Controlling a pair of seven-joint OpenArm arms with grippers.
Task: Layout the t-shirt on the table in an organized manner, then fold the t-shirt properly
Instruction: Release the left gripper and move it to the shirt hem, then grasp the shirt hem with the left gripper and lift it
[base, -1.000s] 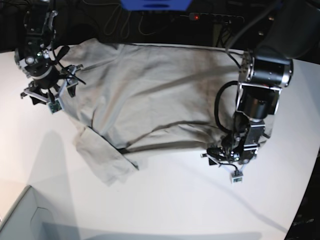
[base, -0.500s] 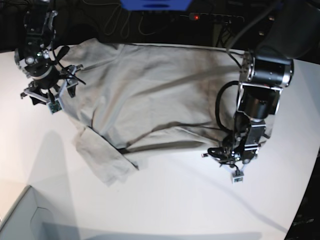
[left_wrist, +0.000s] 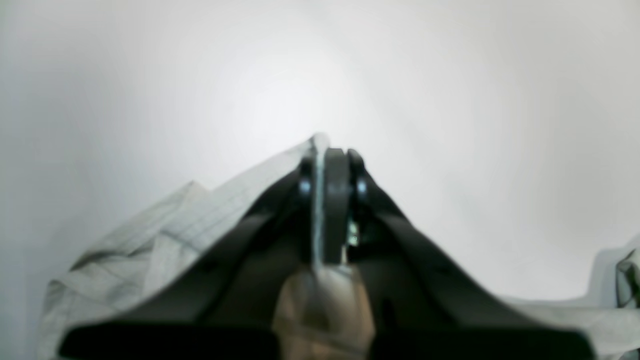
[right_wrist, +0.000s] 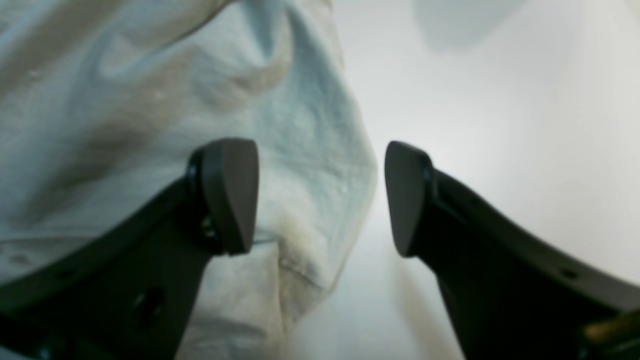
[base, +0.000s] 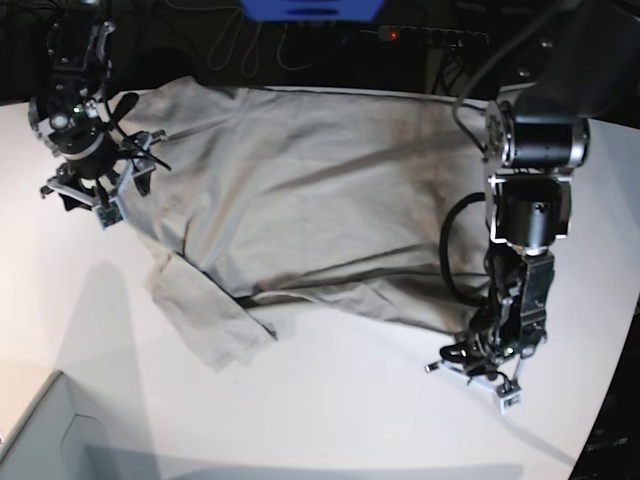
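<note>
Your left gripper (left_wrist: 327, 165) is pinched tight on a thin edge of the t-shirt (base: 300, 190), which lies spread on the table (base: 330, 410) behind it. Your right gripper (right_wrist: 320, 195) is wide apart, with cloth just under one finger. Pull too hard and that small pinch may slip, or the shirt may bunch up.

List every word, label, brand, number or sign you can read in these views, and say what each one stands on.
None can be read.
The t-shirt: plain cloth, no print or tag showing.
The table: bare white, no marking.
The left gripper and right gripper: plain black fingers, no lettering.
The blue object and power strip at the far edge: any text is too small to tell.
</note>
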